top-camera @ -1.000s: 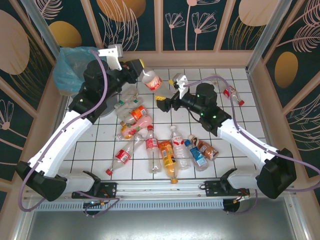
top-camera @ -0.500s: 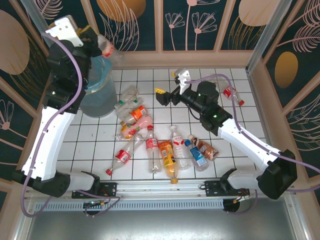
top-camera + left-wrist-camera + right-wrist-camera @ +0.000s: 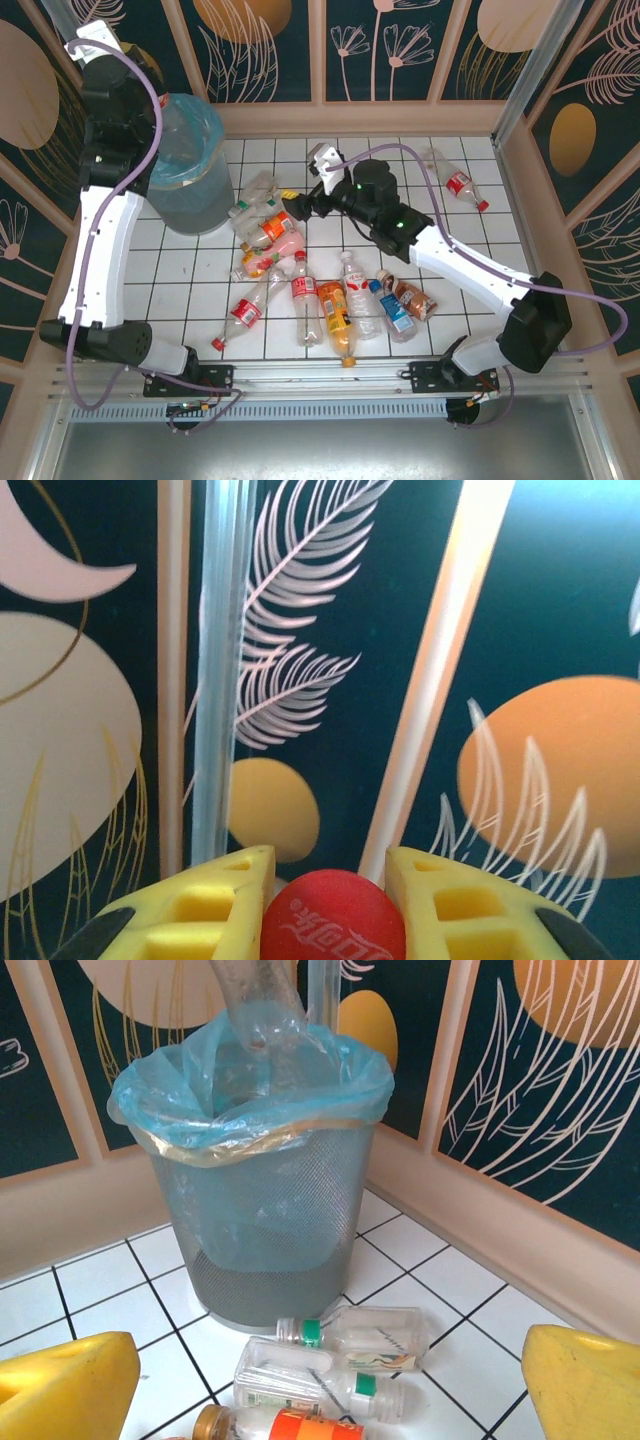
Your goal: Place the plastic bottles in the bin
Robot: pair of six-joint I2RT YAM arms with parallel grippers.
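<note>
**One bottle gripped over the bin, the rest lying on the tiles**

Nearest the arm bases, a loose row of small clear plastic bottles (image 3: 360, 297) lies on the white tiled table (image 3: 470, 235). From left to right there are two red-labelled bottles (image 3: 240, 312), an orange-labelled bottle (image 3: 335, 318), a plain clear one, then a blue-labelled bottle (image 3: 395, 308) touching a brown-labelled bottle (image 3: 417, 300).

Just beyond them, a second cluster of bottles (image 3: 265, 235) lies between that row and the bin. The right gripper (image 3: 297, 203) hovers at the cluster's far right edge. Its yellow fingers (image 3: 65, 1385) are spread wide with nothing between them. Its wrist view shows two clear green-capped bottles (image 3: 355, 1335) lying side by side near the bin's foot, and an orange-labelled one with a brownish cap nearer the camera.

Farther back on the right, a lone red-labelled bottle (image 3: 455, 182) lies well apart from the others.

In the far left corner stands the round tapered grey bin (image 3: 200, 200), lined with a light blue plastic bag. The left arm rears up beside it. The left gripper (image 3: 328, 878) has its yellow fingers closed narrowly on a red cap (image 3: 333, 925). In the right wrist view a clear bottle (image 3: 262, 1005) hangs base-down over the bin's mouth, its base about level with the bag's rim.
</note>
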